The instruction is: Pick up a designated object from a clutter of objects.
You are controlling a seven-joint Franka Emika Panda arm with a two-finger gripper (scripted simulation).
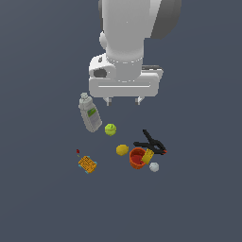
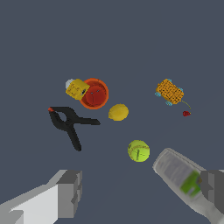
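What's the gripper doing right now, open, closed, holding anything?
Gripper: open and empty, above the clutter; the orange cup sits untouched on the surface.

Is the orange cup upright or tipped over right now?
Upright. The orange cup shows its full round rim and red interior to the wrist view, mouth facing up; a small yellow block leans against its rim.

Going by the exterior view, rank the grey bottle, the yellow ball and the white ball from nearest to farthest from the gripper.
1. Grey bottle, just below the gripper, toward the exterior view's left.
2. Yellow ball, lower down, beside the orange cup.
3. White ball, lowest, on the cup's far side toward the exterior view's right.
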